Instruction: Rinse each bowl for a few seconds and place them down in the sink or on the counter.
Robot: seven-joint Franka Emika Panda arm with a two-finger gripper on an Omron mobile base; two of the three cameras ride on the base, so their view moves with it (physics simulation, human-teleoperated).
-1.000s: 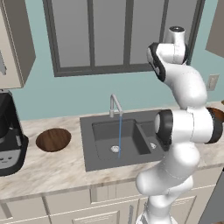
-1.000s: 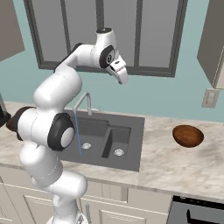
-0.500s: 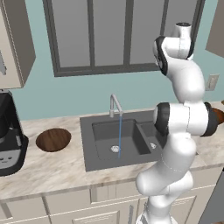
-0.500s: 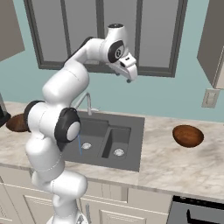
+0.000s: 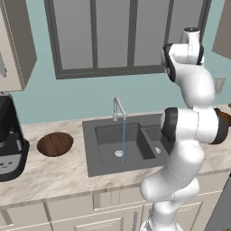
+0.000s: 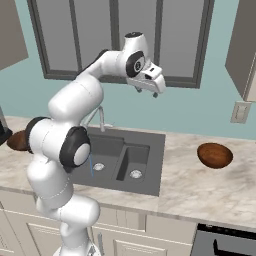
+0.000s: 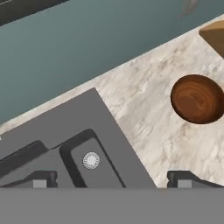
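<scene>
Hovering high above the beige marble-patterned stone table (image 6: pixel 200 185), with the two-finger gripper (image 6: pixel 156 92) spread wide and holding nothing, apparently lining up on the reddish-brown round wooden bowl (image 6: pixel 215 155) sitting right of the dark grey double-basin sink (image 6: pixel 150 150). Running already from the slim silver gooseneck faucet (image 5: pixel 118 108) into the left basin: a thin stream, likely readied for rinsing. Waiting on the table left of the sink, near the black coffee machine (image 5: pixel 11 140): the darker brown bowl (image 5: pixel 55 144), 2nd of 2.
</scene>
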